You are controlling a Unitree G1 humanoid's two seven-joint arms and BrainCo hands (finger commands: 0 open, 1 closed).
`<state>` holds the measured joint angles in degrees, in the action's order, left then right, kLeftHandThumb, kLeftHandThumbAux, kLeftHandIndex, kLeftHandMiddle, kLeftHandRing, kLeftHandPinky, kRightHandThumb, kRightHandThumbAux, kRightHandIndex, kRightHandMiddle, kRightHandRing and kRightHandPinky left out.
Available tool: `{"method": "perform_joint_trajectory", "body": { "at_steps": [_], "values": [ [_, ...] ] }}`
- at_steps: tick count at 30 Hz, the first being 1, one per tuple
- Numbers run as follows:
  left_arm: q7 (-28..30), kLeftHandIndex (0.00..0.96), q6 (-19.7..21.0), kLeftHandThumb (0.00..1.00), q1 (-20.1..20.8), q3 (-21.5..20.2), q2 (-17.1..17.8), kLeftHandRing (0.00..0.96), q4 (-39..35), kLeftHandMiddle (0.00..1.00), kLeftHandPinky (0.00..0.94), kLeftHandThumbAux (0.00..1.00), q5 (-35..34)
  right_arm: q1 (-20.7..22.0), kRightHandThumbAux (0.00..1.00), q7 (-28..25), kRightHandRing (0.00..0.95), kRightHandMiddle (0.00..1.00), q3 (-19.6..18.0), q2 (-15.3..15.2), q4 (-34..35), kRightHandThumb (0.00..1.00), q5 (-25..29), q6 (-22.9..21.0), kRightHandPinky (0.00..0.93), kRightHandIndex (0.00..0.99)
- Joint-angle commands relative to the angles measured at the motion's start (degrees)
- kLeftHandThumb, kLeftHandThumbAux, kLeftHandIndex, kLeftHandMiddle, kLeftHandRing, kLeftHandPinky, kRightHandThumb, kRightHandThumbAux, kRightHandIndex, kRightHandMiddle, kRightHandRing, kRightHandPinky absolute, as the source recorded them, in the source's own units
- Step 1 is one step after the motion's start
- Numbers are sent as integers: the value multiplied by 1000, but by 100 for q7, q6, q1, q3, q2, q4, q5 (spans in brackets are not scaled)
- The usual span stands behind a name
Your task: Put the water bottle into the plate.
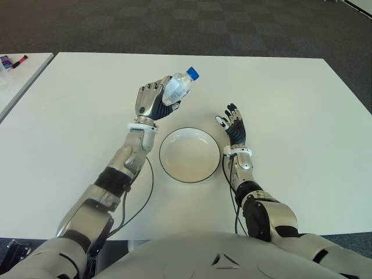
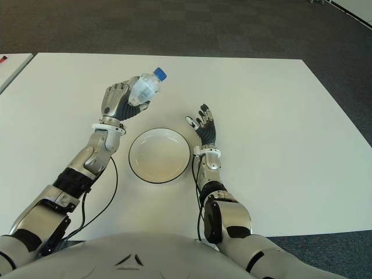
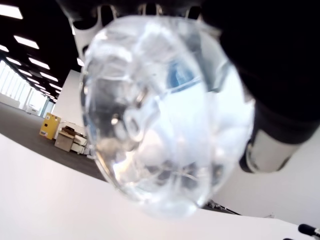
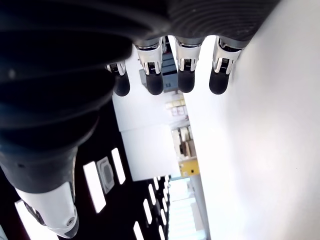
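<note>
My left hand [image 1: 154, 100] is raised above the white table, its fingers wrapped around a clear water bottle [image 1: 177, 87] with a blue cap [image 1: 193, 73] that tilts up and to the right. The bottle's clear base [image 3: 160, 120] fills the left wrist view. A white plate with a dark rim [image 1: 190, 155] lies on the table just below and to the right of that hand. To the right of the plate, my right hand [image 1: 235, 125] holds nothing, its fingers [image 4: 186, 75] extended.
The white table [image 1: 302, 116] spreads wide around the plate. A second table edge at the far left carries markers [image 1: 14, 61]. Black cables [image 1: 145, 192] trail from my forearms near the front edge. Dark carpet lies beyond the table.
</note>
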<state>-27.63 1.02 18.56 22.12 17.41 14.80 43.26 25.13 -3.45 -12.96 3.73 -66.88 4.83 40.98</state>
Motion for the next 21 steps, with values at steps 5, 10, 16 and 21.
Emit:
{"method": "perform_joint_trajectory", "body": {
  "at_steps": [5,10,16,21],
  "values": [
    [136,430,29,848,-468,-155,13,854,-883,560,852,663,178,-321,730,100,50,62,16,44,-251,62,10,-289,92,69],
    [107,429,-38,848,-705,-148,-21,853,-1102,559,851,663,231,-302,726,146,51,63,38,23,-264,68,-6,-382,93,70],
    [122,428,-87,848,-941,-136,-51,849,-1323,561,845,664,284,-289,723,193,53,65,57,14,-267,78,-17,-455,94,71],
    [174,429,-204,848,-1451,-55,22,853,-1901,563,852,664,437,-269,724,176,52,64,34,28,-266,84,24,-486,94,67]
  ]
}}
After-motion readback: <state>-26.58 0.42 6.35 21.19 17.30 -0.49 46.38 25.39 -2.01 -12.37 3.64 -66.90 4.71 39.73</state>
